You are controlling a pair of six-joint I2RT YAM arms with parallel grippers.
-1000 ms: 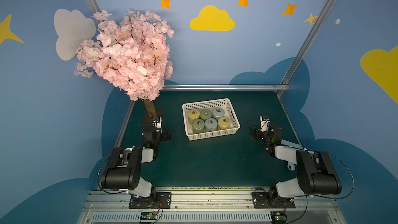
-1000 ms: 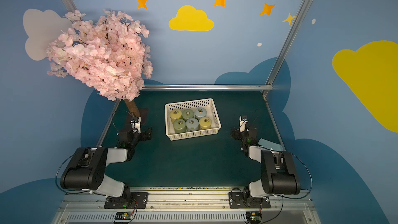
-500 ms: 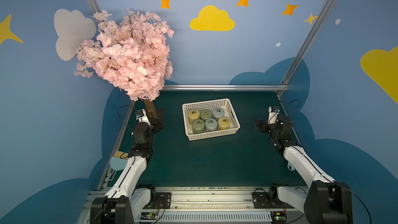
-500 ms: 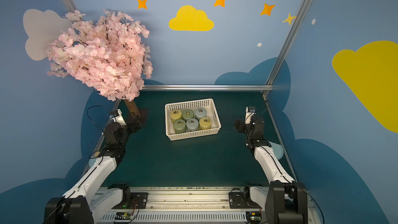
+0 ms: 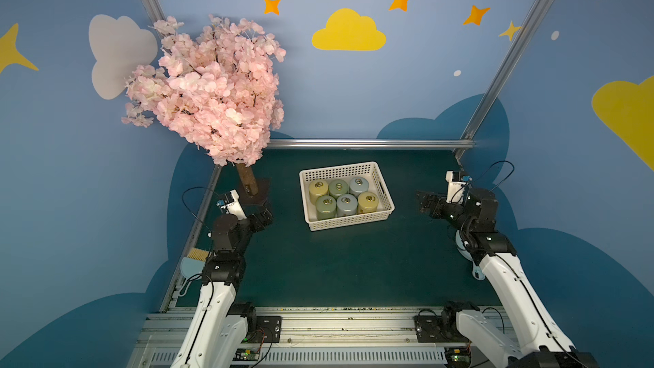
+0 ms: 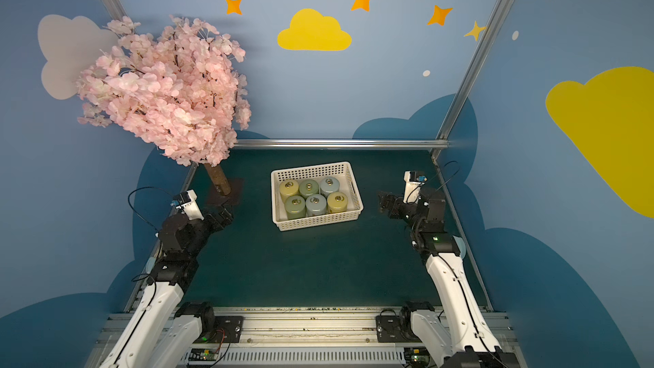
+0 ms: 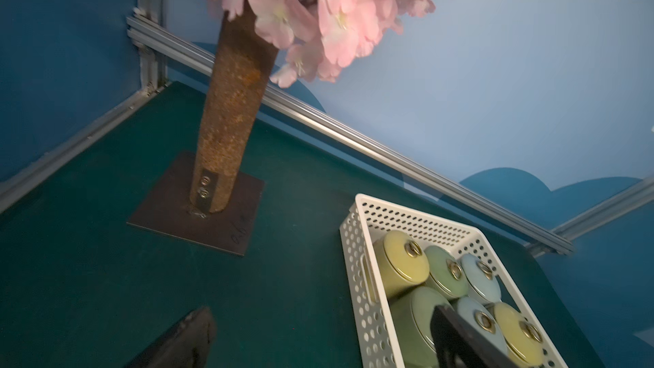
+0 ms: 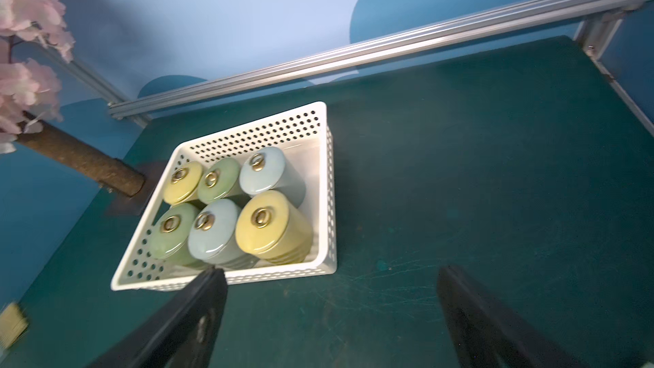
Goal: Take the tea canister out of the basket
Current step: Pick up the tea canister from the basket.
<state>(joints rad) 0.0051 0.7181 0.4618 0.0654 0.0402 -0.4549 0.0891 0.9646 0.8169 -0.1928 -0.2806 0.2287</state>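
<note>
White-shelled arms (image 5: 509,279) carry black joints (image 5: 230,233), looping black cables (image 5: 182,197) and black fingers (image 8: 187,313).

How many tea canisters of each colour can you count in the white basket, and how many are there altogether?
Yellow canisters: 2
Green canisters: 2
Light blue canisters: 2
Total in the basket: 6

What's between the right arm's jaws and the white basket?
Only bare green mat separates the right gripper and basket, as both top views show.
</note>
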